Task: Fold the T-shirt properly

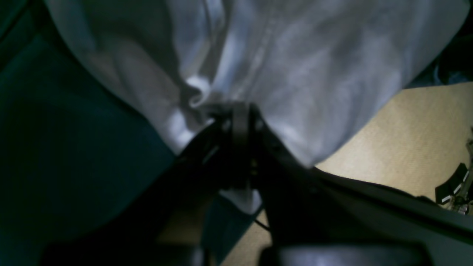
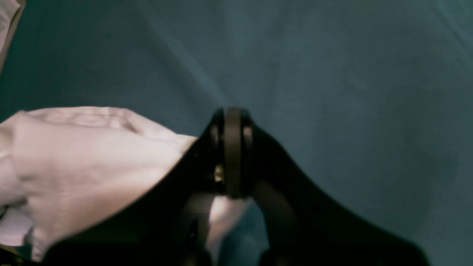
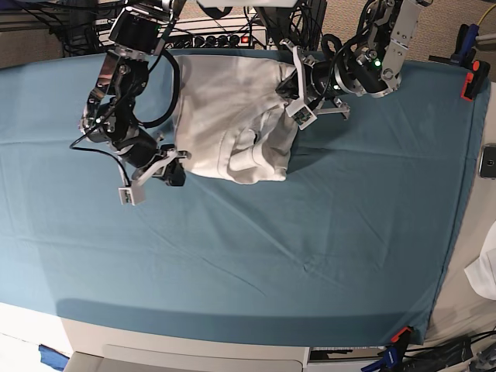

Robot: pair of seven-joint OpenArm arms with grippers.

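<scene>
both grippers are pressed together on cloth: your left gripper (image 1: 240, 111) pinches the t-shirt (image 3: 232, 116) at its right edge, lifted off the teal table cloth (image 3: 310, 256), and your right gripper (image 3: 172, 167) pinches the near-left corner. the shirt sits bunched at the far middle of the table, between the two arms.

you risk dragging the whole bundle rather than folding it, i judge, since the layers are already rumpled and either pinch may hold more than one layer. uneven pulls would twist it.

its long axis seems to run far to near; which end is the neckline, i cannot tell.
</scene>
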